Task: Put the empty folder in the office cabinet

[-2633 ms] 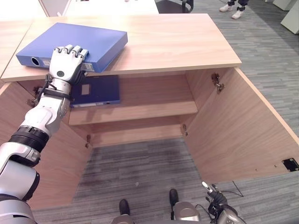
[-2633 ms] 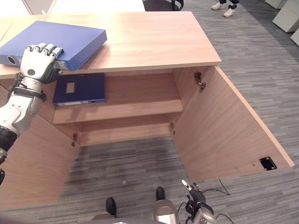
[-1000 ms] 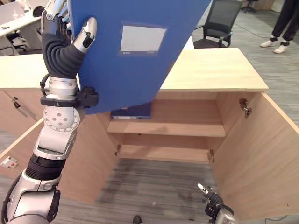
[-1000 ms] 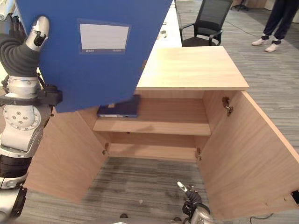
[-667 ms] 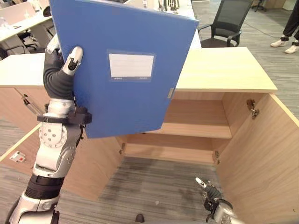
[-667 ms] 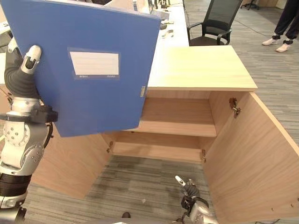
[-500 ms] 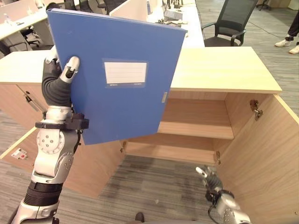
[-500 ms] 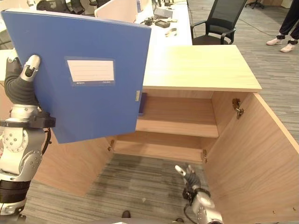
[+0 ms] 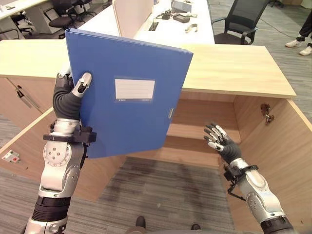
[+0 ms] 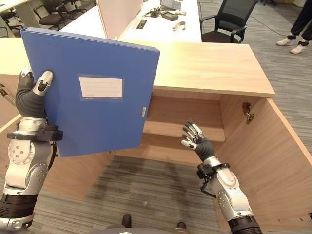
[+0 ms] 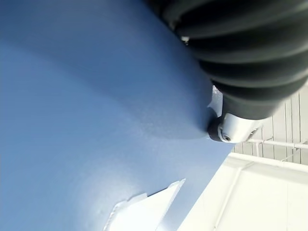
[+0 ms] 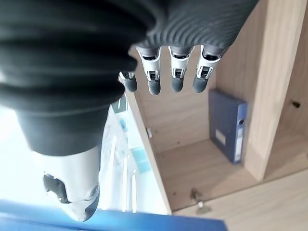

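Observation:
My left hand [image 9: 73,95] holds a blue folder [image 9: 126,112] upright in the air, thumb on its labelled front and fingers hidden behind its edge. The folder hangs before the left part of the open wooden cabinet [image 9: 234,68] and hides that side of the shelf [image 9: 200,131]. In the left wrist view the folder's cover [image 11: 72,120] lies right against the hand. My right hand [image 9: 222,141] is raised before the cabinet opening, open, fingers [image 12: 175,77] spread and holding nothing. A second blue folder [image 12: 228,125] lies flat inside the cabinet in the right wrist view.
Both cabinet doors stand open: the right door [image 9: 287,146] swings towards me, the left door [image 9: 24,146] lies low beside my left arm. Behind the cabinet are a white desk [image 9: 165,22] with small items, a black office chair [image 9: 241,24] and a person's shoes [image 9: 300,44].
The right hand has risen from near the floor to the front of the cabinet opening with fingers spread. The folder has been lifted up off the cabinet top, still in the left hand.

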Motion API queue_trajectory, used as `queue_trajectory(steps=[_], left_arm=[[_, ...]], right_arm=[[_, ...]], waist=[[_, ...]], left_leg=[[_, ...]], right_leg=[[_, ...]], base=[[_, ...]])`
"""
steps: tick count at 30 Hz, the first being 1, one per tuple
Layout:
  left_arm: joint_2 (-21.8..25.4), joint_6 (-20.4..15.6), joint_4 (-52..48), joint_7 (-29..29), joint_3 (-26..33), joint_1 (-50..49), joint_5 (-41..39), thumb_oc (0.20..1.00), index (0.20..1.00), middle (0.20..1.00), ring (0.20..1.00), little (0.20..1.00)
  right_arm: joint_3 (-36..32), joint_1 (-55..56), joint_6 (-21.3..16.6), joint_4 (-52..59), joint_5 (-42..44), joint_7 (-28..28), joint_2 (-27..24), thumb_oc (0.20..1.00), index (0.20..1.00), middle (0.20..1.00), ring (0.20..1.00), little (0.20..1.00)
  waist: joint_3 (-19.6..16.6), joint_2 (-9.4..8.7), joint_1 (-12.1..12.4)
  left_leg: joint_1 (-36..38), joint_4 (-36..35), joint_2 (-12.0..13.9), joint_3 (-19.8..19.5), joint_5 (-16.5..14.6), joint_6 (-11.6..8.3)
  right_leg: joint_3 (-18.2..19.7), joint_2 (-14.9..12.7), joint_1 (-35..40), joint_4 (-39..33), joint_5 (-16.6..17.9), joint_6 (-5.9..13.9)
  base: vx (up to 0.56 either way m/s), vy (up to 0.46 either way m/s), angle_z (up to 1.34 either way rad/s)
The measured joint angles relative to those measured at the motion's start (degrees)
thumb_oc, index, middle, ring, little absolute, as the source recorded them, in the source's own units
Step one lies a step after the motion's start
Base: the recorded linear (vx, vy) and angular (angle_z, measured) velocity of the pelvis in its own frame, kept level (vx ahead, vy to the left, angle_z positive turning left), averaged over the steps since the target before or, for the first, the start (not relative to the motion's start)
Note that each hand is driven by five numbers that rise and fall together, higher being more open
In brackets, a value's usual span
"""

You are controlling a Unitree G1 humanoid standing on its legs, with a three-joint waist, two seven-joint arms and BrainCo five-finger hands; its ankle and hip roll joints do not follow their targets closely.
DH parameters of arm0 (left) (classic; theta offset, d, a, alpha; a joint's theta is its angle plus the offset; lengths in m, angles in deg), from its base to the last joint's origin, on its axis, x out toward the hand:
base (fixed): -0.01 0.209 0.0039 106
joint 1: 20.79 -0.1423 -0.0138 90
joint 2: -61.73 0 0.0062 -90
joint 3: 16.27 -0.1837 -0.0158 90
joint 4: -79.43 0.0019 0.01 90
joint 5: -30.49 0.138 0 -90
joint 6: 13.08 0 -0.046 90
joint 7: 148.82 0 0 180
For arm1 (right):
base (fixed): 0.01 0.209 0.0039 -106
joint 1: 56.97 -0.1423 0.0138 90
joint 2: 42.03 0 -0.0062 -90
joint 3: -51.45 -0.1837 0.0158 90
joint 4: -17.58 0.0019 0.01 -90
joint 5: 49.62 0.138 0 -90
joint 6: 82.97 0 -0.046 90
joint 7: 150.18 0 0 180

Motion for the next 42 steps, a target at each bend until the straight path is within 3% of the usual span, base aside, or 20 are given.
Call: queue_trajectory(steps=[9,12,42], left_arm=[[-0.3,0.1,1.0,1.0,-1.3,1.3,3.0,0.2,0.2,0.2,0.2,0.2],[-0.5,0.2,3.3,1.0,-5.4,4.0,3.7,0.2,0.2,0.2,0.2,0.2],[-4.6,1.6,5.1,1.0,-9.2,5.4,3.6,0.2,0.2,0.2,0.2,0.2]], right_arm=[[7.7,-3.5,1.4,2.5,4.1,-3.2,0.9,1.0,1.0,1.0,1.0,1.0],[10.8,-5.7,2.3,6.1,4.2,-4.2,1.2,1.0,1.0,1.0,1.0,1.0],[10.3,-6.3,2.2,4.6,4.6,1.6,2.8,1.0,1.0,1.0,1.0,1.0]], waist=[[0.3,-0.38,-0.2],[0.4,-0.53,-0.4],[0.6,-0.98,-1.0]], left_leg=[[0.0,-0.4,0.0,0.2,0.0,0.04],[-0.1,-0.3,0.0,0.3,0.0,0.02],[0.6,0.0,0.0,0.6,0.0,0.02]], right_leg=[[0.3,0.0,-0.1,0.0,0.0,0.0],[0.4,0.0,-0.3,0.0,0.0,0.0],[0.8,0.0,0.1,0.0,0.1,0.0]], base=[[0.0,0.0,0.0],[0.0,0.0,0.0],[0.0,0.0,0.0]])
